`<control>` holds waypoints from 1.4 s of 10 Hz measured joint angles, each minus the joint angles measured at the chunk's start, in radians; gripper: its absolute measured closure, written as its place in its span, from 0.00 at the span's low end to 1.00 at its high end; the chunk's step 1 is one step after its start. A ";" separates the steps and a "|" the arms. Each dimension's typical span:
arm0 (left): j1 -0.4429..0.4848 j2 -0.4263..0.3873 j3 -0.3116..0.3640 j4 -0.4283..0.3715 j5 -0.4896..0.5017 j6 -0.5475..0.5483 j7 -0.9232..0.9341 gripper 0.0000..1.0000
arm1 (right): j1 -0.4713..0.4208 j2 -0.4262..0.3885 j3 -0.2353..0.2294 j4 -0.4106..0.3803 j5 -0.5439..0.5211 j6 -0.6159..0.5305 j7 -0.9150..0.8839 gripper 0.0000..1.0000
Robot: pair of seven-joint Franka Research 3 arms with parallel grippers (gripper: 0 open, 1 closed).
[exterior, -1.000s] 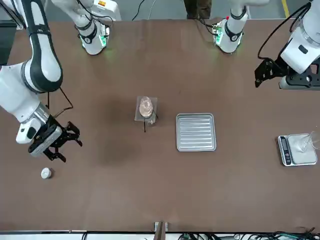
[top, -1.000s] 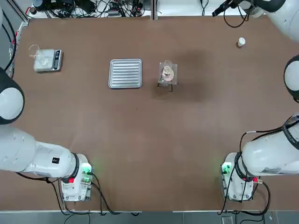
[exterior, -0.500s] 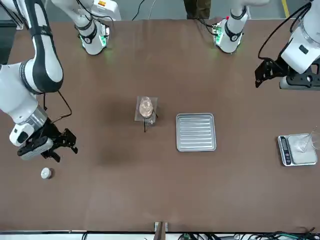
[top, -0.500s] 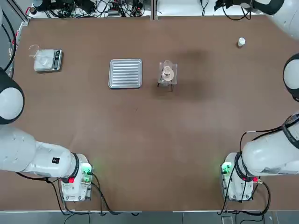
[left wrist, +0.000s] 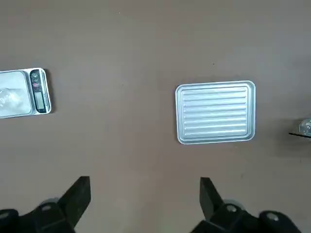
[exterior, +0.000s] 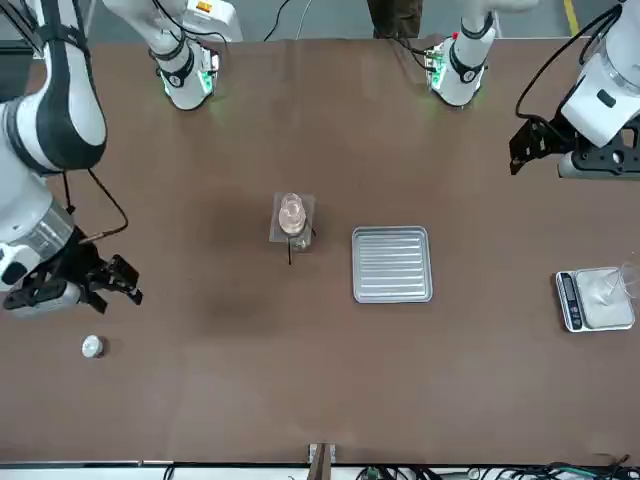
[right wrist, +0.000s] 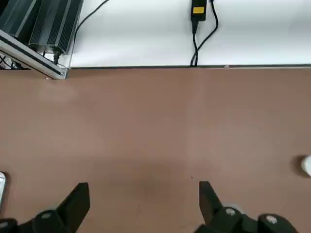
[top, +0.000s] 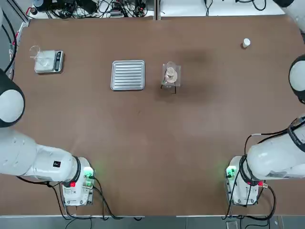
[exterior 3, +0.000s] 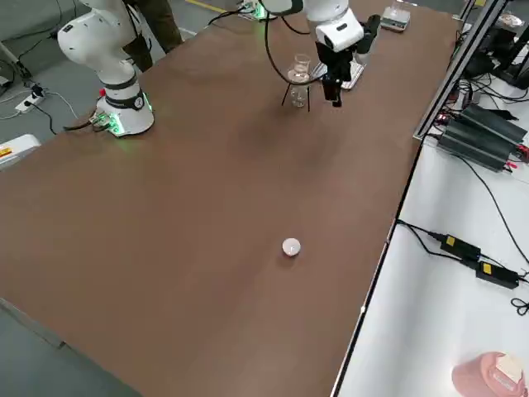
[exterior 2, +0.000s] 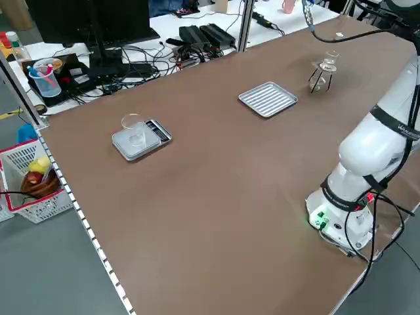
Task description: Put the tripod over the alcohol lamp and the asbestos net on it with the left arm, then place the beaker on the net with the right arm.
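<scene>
Although the glass is hard to read from afar, the stack is seen assembled toward the far side of the table, right of the ribbed silver tray [top: 128,75]. The alcohol lamp [exterior: 302,241] is enclosed by the legs of the tripod [exterior: 290,254], the asbestos net [exterior: 278,226] is carried on its ring, and what appears to be the beaker [exterior: 292,210] is set upright on the net.

The right gripper [right wrist: 145,187] is held above the table on the robot's right, well apart from the stack, its two fingers spread wide with nothing gripped. The left gripper [left wrist: 145,184] is likewise wide and unladen; it is poised above the robot's left side of the table.

On the far left, a scale [top: 48,62] is topped by a clear glass cup [exterior 2: 136,125]. A small white lamp cap [top: 246,43] is placed by itself toward the far right. Beyond the table's near edge, between the arm bases, a person's legs [exterior: 397,18] can be seen.
</scene>
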State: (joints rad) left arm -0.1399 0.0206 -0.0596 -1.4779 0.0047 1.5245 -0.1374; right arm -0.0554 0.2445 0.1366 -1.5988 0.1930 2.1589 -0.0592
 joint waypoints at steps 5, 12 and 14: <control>0.000 0.000 -0.001 0.000 0.000 0.000 0.000 0.01 | -0.003 0.000 -0.006 0.118 -0.174 -0.177 0.032 0.00; 0.002 0.000 -0.001 0.000 0.000 0.000 0.000 0.01 | 0.015 -0.091 -0.023 0.171 -0.191 -0.458 0.183 0.00; 0.000 0.000 -0.002 0.000 0.000 0.000 0.000 0.01 | 0.135 -0.156 -0.131 0.163 -0.191 -0.541 0.246 0.00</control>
State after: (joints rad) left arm -0.1395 0.0206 -0.0615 -1.4777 0.0048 1.5242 -0.1375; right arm 0.0793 0.0887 0.0052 -1.4354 0.0020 1.6179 0.1871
